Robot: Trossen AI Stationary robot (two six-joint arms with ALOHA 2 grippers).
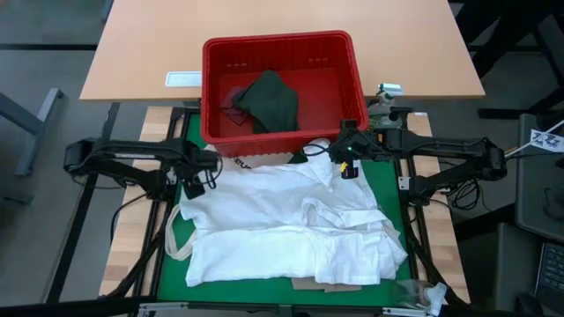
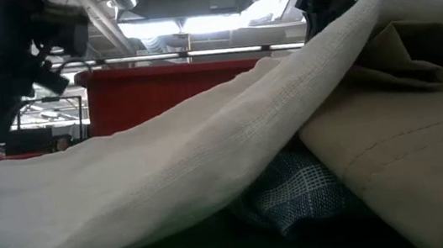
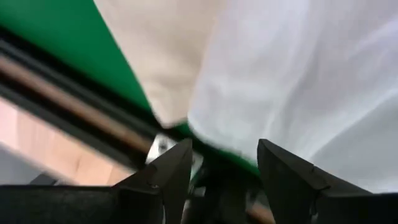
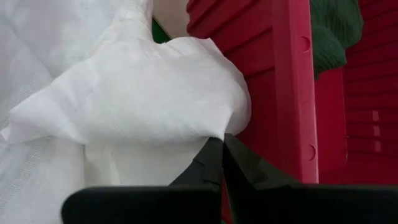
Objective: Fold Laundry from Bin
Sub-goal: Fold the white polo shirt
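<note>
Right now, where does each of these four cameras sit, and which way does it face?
High view: overhead, facing down on both dark arms, the red plastic bin and the large white shirt.
Low view: tabletop height, facing across the shirt to the bin.
Left wrist view: past the open left gripper onto the shirt.
Right wrist view: behind the right gripper, shut on the shirt.
All four share the shirt.

Left claw (image 1: 196, 180) hangs open near the table's left edge; right claw (image 1: 345, 165), toward the right edge, is pinched closed.
</note>
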